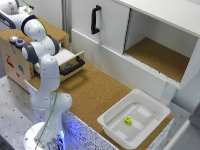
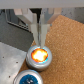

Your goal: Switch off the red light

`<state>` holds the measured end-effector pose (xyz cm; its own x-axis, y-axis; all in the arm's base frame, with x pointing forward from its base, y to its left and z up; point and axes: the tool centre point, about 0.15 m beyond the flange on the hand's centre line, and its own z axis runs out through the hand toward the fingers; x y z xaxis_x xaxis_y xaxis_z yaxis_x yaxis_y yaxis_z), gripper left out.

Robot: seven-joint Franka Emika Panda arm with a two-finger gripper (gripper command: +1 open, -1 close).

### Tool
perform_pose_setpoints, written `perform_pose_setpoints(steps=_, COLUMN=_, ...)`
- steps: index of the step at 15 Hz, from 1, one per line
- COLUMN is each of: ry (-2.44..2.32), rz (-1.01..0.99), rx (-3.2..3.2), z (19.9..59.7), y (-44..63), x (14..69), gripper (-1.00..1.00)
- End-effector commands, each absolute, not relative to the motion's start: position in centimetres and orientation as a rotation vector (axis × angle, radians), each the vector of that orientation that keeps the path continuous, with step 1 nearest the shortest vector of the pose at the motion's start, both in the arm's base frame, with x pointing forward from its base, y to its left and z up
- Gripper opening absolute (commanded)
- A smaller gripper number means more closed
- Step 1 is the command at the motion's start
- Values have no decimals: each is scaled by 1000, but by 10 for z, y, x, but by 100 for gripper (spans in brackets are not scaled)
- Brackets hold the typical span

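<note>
The red light [image 2: 40, 55] is a small round button with a light grey rim, and its centre glows bright orange-red. It sits on top of the cork-topped wooden box [image 1: 15, 60] at the exterior view's left. My gripper [image 2: 40, 44] is shut and empty, and its joined fingertips point straight down onto the top of the lit button. In the exterior view the gripper [image 1: 11, 32] stands over the red light [image 1: 13, 38]. The matching blue button [image 2: 28, 78] lies right beside it and also shows in the exterior view [image 1: 20, 42].
A half-open drawer with a black handle [image 1: 73, 65] sticks out of the box. A white cabinet [image 1: 150, 30] with a black door handle [image 1: 95, 19] stands behind. A white bin [image 1: 111, 119] holding a yellow cube [image 1: 128, 120] rests on the cork table.
</note>
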<state>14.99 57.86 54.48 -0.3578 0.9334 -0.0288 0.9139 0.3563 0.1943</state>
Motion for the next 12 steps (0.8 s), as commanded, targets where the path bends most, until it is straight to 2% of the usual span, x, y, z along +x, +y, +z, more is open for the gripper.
perform_pose_setpoints(steps=1, ry=2419, rz=10, rx=1774, z=555, y=602, x=166, gripper=100)
perform_pose_setpoints(steps=12, ry=2446, rz=87, rx=1898, z=550, y=587, x=173, gripper=100)
